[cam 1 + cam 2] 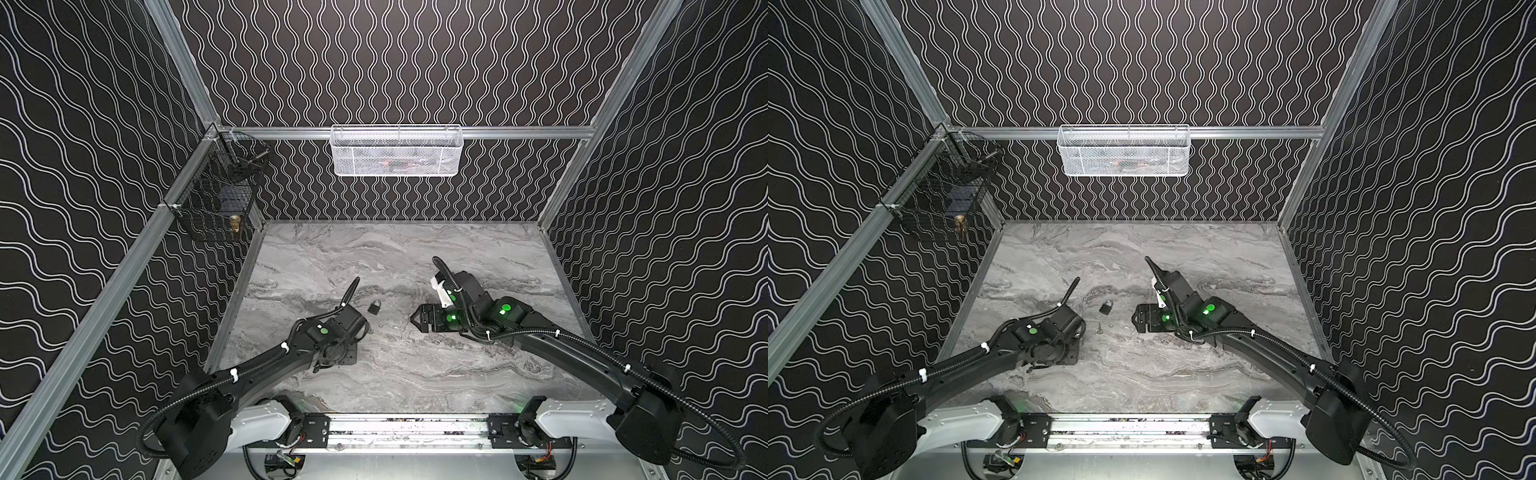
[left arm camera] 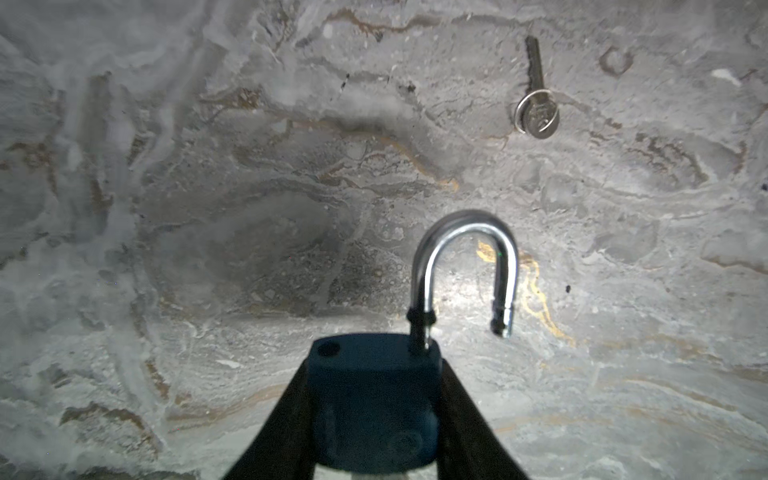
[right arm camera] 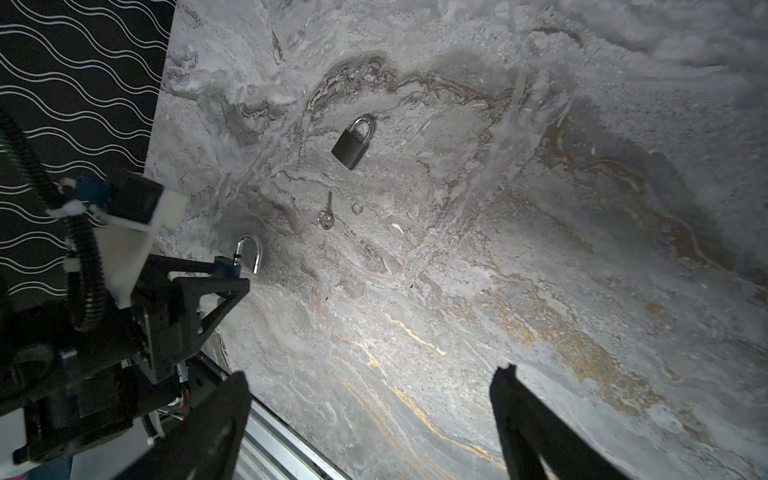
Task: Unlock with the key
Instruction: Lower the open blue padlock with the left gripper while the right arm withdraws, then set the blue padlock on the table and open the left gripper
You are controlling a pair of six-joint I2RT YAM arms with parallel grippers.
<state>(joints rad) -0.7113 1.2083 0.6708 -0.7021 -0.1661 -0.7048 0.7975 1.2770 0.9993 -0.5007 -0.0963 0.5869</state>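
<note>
left gripper (image 2: 374, 365) pinches the blue padlock (image 2: 376, 403), shackle (image 2: 465, 226) swung open: unlocking looks done. right of it the key (image 2: 538, 110) lies flat; just beyond, a dark padlock (image 3: 352, 143), seemingly shut. right gripper (image 3: 372, 372) spread, empty; next, a low pinch on the key.
</note>
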